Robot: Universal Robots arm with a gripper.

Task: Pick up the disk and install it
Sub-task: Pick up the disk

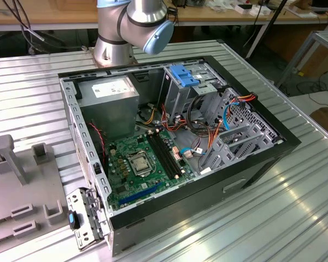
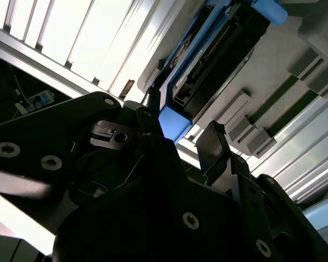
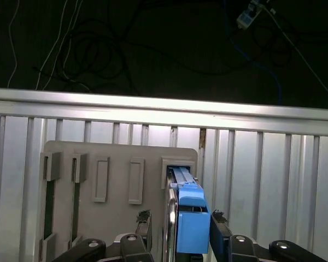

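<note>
**Gripper straddles the disk in its holder**

In the first wrist view the disk [image 3: 190, 221] stands on edge in a slot at one corner of a grey holder [image 3: 120, 158]. That corner is close to the edge of the ribbed metal table [image 3: 273, 180]. The gripper [image 3: 180, 234] is low over the disk, with one of its dark fingers [image 3: 144, 225] on each side of the blue frame. The fingers are spread apart. One sits just beside the frame, and a gap shows between the other and the disk's metal face, so nothing is clamped.

In the second wrist view the disk [image 2: 208, 60] runs away from the gripper [image 2: 180, 131], and its blue corner sits between the two fingers.

In the exterior view an open computer case [image 1: 175, 142] lies on the table [image 1: 295, 218] with its circuit board [image 1: 136, 164] facing up. The arm [image 1: 136, 22] rises at the case's far edge. The holder [image 1: 11, 180] lies on the table at the exterior view's left of the case, well apart from the drive cage [image 1: 183, 82].
</note>
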